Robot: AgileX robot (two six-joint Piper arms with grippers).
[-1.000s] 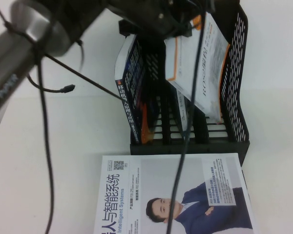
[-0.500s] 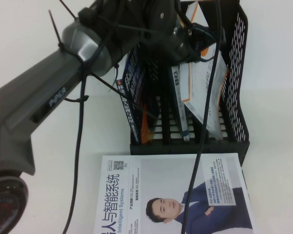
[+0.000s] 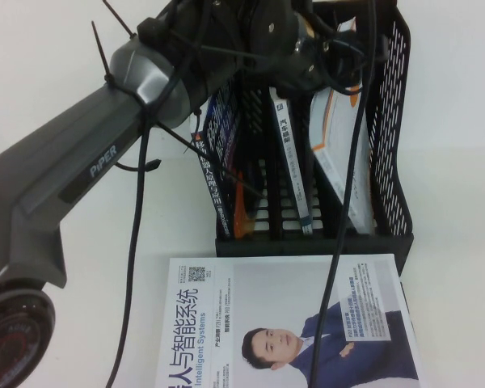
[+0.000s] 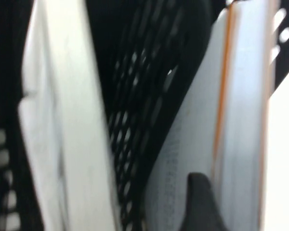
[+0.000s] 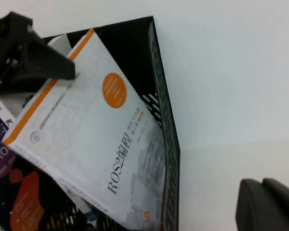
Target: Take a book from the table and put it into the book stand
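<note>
ROS2 book [image 5: 106, 159] sits tilted in the book stand [image 3: 392, 121] rightmost slot, left gripper [image 3: 339, 56] at its top edge, grip unclear; right gripper [image 5: 267, 204] parked aside, shut.

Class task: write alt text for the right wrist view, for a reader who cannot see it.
A thin white-grey ROS2 paperback with orange border and circle leans tilted inside the black perforated plastic book stand on the white table. The left gripper is at the book's upper edge, one dark finger against its cover; the right gripper hangs apart, shut and empty.
</note>
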